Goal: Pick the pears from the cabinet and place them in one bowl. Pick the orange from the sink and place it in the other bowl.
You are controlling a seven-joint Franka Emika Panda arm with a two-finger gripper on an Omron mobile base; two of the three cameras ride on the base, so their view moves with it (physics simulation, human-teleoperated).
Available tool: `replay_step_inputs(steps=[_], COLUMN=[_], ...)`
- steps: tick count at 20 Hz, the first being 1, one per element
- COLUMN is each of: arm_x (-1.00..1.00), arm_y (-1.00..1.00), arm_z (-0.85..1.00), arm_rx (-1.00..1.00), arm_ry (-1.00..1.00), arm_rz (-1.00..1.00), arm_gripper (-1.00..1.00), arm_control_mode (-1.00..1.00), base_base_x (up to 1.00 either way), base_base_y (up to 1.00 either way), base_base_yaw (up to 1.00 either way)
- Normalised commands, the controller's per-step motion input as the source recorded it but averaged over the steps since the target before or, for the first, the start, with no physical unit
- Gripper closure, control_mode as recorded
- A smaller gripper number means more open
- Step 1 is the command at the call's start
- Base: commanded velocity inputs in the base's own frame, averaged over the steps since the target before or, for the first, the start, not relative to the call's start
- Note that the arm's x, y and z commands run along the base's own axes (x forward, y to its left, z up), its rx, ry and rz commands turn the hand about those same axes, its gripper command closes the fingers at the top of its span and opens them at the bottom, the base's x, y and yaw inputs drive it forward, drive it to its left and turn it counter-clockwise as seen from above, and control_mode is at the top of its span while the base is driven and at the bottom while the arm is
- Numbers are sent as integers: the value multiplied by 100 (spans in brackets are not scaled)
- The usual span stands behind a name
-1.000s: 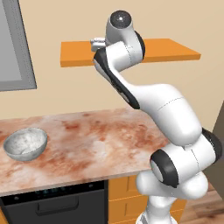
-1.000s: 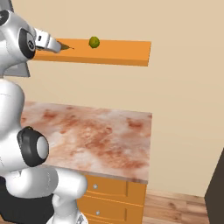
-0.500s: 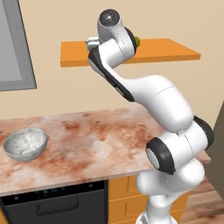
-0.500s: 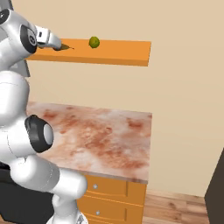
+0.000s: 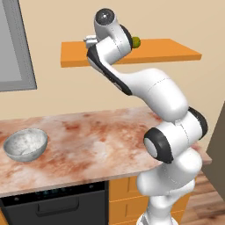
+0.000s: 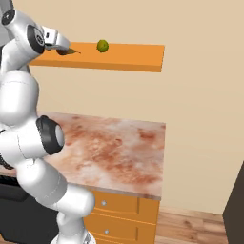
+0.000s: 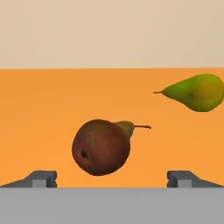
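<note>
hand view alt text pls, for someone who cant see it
A dark brown pear lies on the orange cabinet shelf, centred ahead of the open gripper. A yellow-green pear lies farther back to the right, below a beige wall.

gripper (image 6: 63, 46) at the brown pear (image 6: 64, 51) on the cabinet (image 6: 128, 57).

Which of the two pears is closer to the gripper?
The dark brown pear, lying just ahead of the open gripper's fingertips; the yellow-green pear lies farther along the shelf.
</note>
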Motion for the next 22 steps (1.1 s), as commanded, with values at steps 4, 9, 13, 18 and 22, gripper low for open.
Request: replay_step_inputs(steps=[4, 9, 13, 18, 22], arm_x=[28, 24, 20, 15, 6], arm_y=[2, 1, 0, 2, 4], arm_z=[1, 0, 0, 0, -1], arm_rx=[0, 0, 0, 0, 1], arm_ry=[0, 1, 1, 2, 6], arm_rz=[-3, -3, -2, -3, -5], arm_gripper=[-100, -100, -100, -100, -100], arm_control_mode=[-100, -100, -100, -100, -100], base_base_x=[0, 0, 0, 0, 0], base_base_y=[0, 0, 0, 0, 0], base_base_yaw=[0, 0, 0, 0, 0])
